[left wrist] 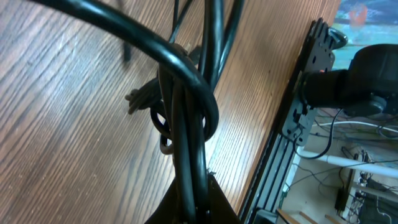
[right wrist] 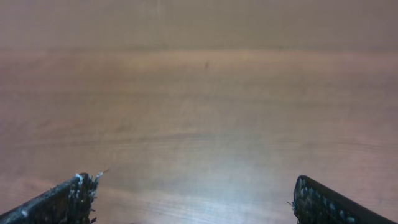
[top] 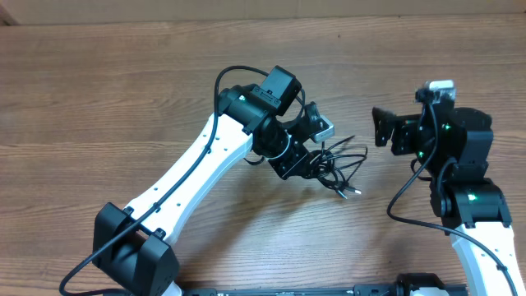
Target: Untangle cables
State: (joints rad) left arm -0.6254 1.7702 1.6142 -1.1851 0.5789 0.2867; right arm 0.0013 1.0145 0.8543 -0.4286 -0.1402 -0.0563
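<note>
Black cables [top: 343,168] hang in a small knotted clump above the wooden bench [top: 123,82], and the left gripper [top: 316,170] is pressed together on the clump's inner end. In the left wrist view the strands run straight up out of the closed jaws and cross into a tight loop just beyond the fingertips, so the knot sits right ahead of that gripper, nearly touching it.

From that grip the bundle fans away toward the right gripper [top: 380,127]. Its loose loops and small plug tips make up the outer end, the part lying nearest the right arm. The clump's long axis therefore runs roughly from one gripper to the other, slanting a little toward the robot's base.

The right gripper is spread wide and holds nothing. Its fingers point toward the left arm, but the cables sit ahead of it and off to the base side, near but apart. The right wrist view shows only bare wood between the two fingertips, with no strand in the gap.

With the left side anchoring the tangle, the free arm is the one placed to act. It would likely need to swing toward the base side and come down on an outer loop before it can draw a cord out along that axis.
</note>
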